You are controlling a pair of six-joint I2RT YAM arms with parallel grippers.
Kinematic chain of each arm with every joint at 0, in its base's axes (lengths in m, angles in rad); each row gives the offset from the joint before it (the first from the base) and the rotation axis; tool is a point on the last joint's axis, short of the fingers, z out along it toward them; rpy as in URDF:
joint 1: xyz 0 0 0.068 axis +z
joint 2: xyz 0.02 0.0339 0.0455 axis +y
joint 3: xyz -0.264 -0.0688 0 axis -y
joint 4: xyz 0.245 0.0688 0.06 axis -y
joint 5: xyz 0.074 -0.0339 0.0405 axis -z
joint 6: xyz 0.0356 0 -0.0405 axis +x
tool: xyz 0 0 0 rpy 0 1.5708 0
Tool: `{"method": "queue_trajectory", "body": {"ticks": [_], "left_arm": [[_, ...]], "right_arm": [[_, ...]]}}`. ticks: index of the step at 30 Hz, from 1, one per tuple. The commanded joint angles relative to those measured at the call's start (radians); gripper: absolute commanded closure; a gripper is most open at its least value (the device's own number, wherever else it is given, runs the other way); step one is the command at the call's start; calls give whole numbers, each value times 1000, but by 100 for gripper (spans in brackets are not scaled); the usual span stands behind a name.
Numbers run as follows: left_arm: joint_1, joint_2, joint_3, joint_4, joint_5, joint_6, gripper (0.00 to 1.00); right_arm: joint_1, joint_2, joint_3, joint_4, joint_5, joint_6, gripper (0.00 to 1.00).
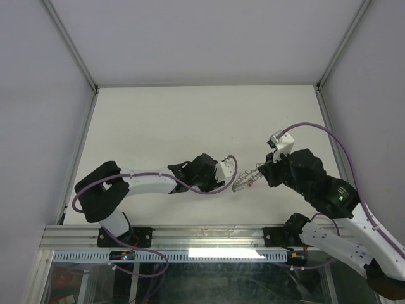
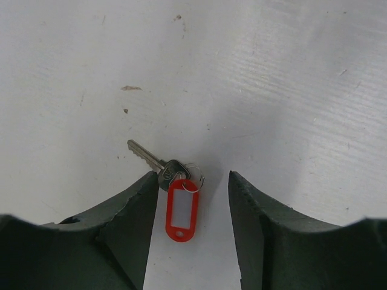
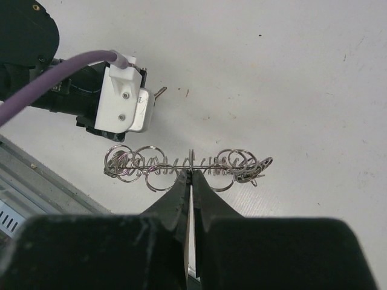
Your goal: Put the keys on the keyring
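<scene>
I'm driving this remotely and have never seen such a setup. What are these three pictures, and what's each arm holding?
Two robot arms are bolted at the near edge of a white table. The wide picture looks down from above and behind them; the other two come from a camera on each wrist. The left wrist view shows the left gripper open, its jaws either side of the keys, a small silver key with a red tag, lying on the table. The right wrist view shows the right gripper shut on the keyring, a wire strung with silver loops.

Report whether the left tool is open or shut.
Open: the left tool has its fingers apart, with the red-tagged key lying ungripped on the table between them.
</scene>
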Motion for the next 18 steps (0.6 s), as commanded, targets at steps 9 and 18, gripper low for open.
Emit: {"method": "queue_trajectory", "body": {"ticks": [9, 18], "left_arm": [[-17, 54, 19, 52, -24, 46, 57], [-18, 90, 31, 34, -43, 57, 74]], "right_arm": [[2, 13, 19, 87, -24, 10, 100], [2, 18, 22, 87, -32, 10, 100]]}}
